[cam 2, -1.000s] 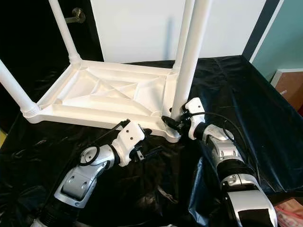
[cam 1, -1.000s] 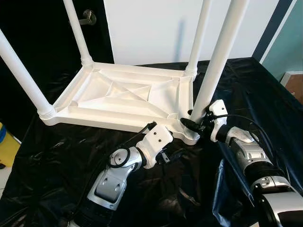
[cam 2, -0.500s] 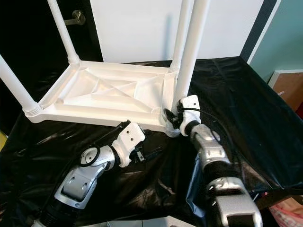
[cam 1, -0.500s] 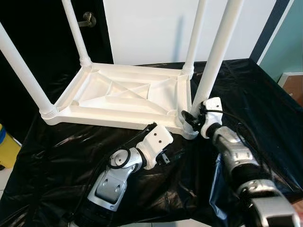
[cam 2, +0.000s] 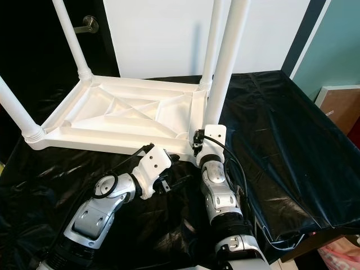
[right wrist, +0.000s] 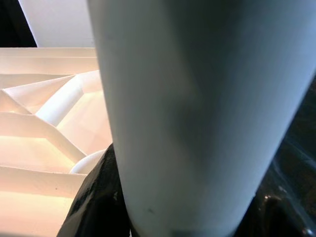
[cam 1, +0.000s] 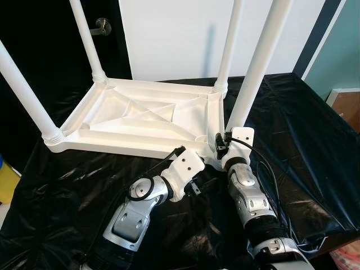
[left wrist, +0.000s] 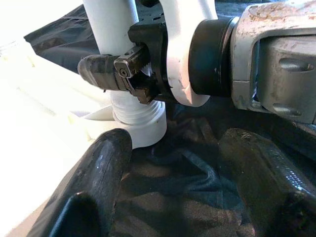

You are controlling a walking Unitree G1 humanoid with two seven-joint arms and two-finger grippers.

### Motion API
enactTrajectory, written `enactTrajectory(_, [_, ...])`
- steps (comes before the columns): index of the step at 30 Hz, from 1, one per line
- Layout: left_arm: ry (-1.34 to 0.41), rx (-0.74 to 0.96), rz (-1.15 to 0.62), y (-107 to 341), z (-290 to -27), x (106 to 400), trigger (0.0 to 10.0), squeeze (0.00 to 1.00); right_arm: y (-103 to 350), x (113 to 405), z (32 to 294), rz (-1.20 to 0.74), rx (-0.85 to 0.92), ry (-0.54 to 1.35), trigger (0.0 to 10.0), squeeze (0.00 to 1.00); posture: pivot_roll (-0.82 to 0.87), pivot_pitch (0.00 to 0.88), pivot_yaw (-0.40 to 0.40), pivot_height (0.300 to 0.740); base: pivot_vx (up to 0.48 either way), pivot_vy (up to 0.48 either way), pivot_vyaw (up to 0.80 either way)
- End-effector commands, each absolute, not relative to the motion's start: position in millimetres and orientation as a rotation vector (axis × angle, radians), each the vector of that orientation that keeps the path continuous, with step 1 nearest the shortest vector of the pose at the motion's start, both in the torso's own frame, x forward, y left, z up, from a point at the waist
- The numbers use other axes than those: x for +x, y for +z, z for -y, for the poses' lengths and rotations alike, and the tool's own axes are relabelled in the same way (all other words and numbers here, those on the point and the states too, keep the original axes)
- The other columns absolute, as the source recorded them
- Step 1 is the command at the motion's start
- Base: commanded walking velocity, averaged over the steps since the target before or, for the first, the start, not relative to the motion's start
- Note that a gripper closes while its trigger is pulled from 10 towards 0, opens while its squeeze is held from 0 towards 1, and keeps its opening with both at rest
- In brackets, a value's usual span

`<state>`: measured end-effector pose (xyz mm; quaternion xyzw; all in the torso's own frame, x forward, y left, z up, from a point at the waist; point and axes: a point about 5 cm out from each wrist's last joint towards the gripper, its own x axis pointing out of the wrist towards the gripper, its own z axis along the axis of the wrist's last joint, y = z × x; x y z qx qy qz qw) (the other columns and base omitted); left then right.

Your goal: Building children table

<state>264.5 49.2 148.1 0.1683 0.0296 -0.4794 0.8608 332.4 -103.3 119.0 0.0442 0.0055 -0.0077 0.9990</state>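
Observation:
A white children's table point(cam 1: 140, 115) lies upside down on a black plastic sheet point(cam 1: 292, 129), its legs pointing up. My right gripper point(cam 1: 220, 145) is shut on the near right leg point(cam 1: 256, 62) just above its threaded base point(left wrist: 138, 116). That leg point(right wrist: 197, 108) sits between the dark fingers point(right wrist: 94, 202) in the right wrist view. My left gripper point(cam 1: 197, 188) is held above the sheet, just in front of that corner. It is open, its two fingers point(left wrist: 98, 168) spread with nothing between them, pointing at the leg's base.
A dark door with a metal handle point(cam 1: 103, 23) stands at the back left beside a white wall. A brown box point(cam 1: 349, 101) sits at the far right and something yellow point(cam 1: 4, 180) at the left edge. The sheet drops off at the front right.
My right forearm has swung from the right side round to the front of the corner, its gripper staying on the leg's base. The left arm has stayed put.

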Motion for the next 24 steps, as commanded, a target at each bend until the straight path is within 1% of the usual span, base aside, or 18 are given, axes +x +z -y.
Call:
enactTrajectory(1, [-0.942,0.371,-0.054,147.7,-52.2,269.3,10.0,0.0,98.5,324.4,95.6,-0.11,0.105,0.001,10.0,0.0,0.01,0.0,-0.001,0.74,0.0,0.0,0.0])
enactTrajectory(6, [-0.935,0.377,-0.047,149.8,-53.3,271.8,10.0,0.0,104.5,323.8,93.1,-0.079,0.092,-0.004,10.0,0.0,0.01,0.0,-0.001,0.74,0.0,0.0,0.0])
enactTrajectory(7, [-0.933,0.378,-0.045,150.4,-53.6,272.7,10.0,0.0,107.1,324.6,96.0,-0.063,0.084,-0.009,10.0,0.04,0.01,0.0,0.002,0.74,0.0,0.0,0.0])
enactTrajectory(8, [-0.931,0.378,-0.044,150.9,-54.4,273.2,10.0,0.0,109.8,324.7,98.9,-0.043,0.08,0.0,10.0,1.0,0.02,0.0,0.003,0.74,0.0,0.0,0.0])
enactTrajectory(12, [-0.931,0.382,-0.044,150.5,-55.2,273.0,10.0,0.0,115.9,324.3,106.0,0.008,0.073,0.042,10.0,1.0,0.01,0.0,0.006,0.74,0.0,0.0,0.0])
enactTrajectory(14, [-0.934,0.384,-0.044,149.9,-54.9,272.4,10.0,0.0,120.1,322.7,112.9,0.034,0.079,0.103,10.0,1.0,0.0,0.0,0.009,0.74,0.0,0.0,0.0])
enactTrajectory(16, [-0.934,0.384,-0.044,149.9,-54.9,272.4,10.0,0.0,120.1,322.7,112.9,0.034,0.079,0.103,10.0,1.0,0.0,0.0,0.009,0.74,0.0,0.0,0.0])
enactTrajectory(17, [-0.938,0.385,-0.043,149.6,-54.5,272.2,10.0,0.0,122.9,320.6,117.2,0.058,0.073,0.157,10.0,1.0,0.0,0.0,0.01,0.74,0.0,0.0,0.0])
enactTrajectory(18, [-0.938,0.385,-0.043,149.6,-54.5,272.2,10.0,0.0,122.9,320.6,117.2,0.058,0.073,0.157,10.0,1.0,0.0,0.0,0.01,0.74,0.0,0.0,0.0])
enactTrajectory(19, [-0.945,0.386,-0.043,149.4,-53.9,272.6,10.0,0.0,126.1,316.8,125.9,0.09,0.045,0.253,10.0,1.0,-0.01,0.0,0.011,0.74,0.0,0.0,0.0])
enactTrajectory(21, [-0.945,0.386,-0.043,149.4,-53.9,272.6,10.0,0.0,126.1,316.8,125.9,0.09,0.045,0.253,10.0,1.0,-0.01,0.0,0.011,0.74,0.0,0.0,0.0])
enactTrajectory(24, [-0.95,0.388,-0.042,148.9,-53.1,272.6,10.0,0.0,127.0,314.7,137.0,0.1,0.022,0.328,10.0,1.0,-0.02,0.0,0.01,0.74,0.0,0.0,0.0])
